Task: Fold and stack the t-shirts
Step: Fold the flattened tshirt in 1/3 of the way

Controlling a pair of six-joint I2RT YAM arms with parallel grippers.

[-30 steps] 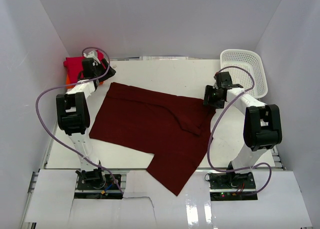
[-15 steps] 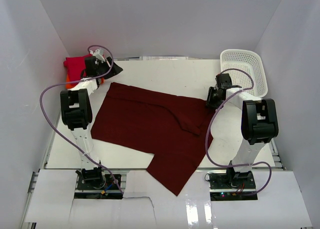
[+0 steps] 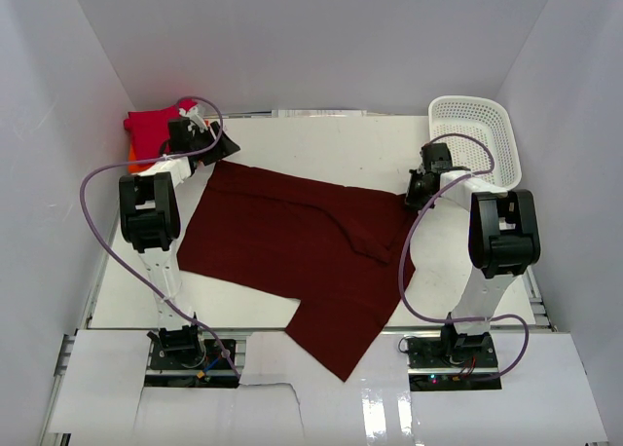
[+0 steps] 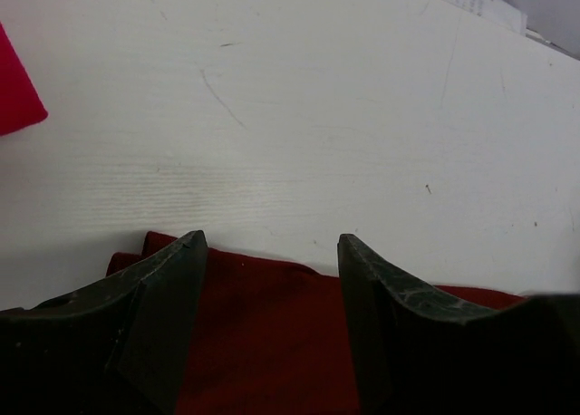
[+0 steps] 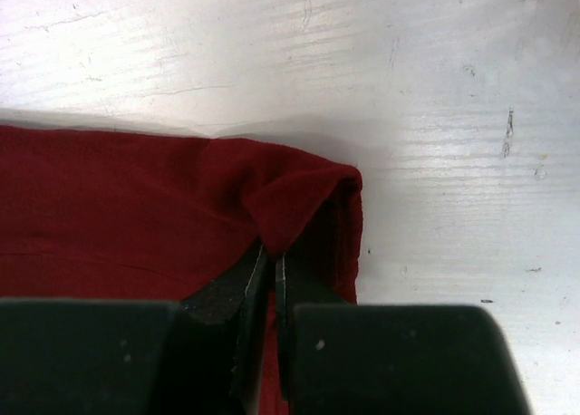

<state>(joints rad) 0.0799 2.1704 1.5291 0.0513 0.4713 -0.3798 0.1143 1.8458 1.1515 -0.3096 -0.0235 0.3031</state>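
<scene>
A dark maroon t-shirt [image 3: 302, 246] lies spread flat across the table, one part reaching toward the near edge. My right gripper [image 3: 417, 190] is shut on its far right corner; in the right wrist view the gripper [image 5: 275, 256] pinches a raised fold of the maroon cloth [image 5: 136, 216]. My left gripper [image 3: 216, 146] stands open over the shirt's far left corner; in the left wrist view its gripper [image 4: 272, 243] straddles the maroon edge [image 4: 263, 342] without closing on it. A crimson red t-shirt [image 3: 151, 130] lies folded at the far left on an orange one [image 3: 133, 156].
A white mesh basket [image 3: 477, 139] stands at the far right, just behind the right arm. White walls enclose the table on three sides. Some papers [image 3: 321, 113] lie along the far edge.
My right gripper has closed on the maroon shirt's far right corner. My left gripper has shifted right and down from the red stack to the shirt's far left corner, still open.
</scene>
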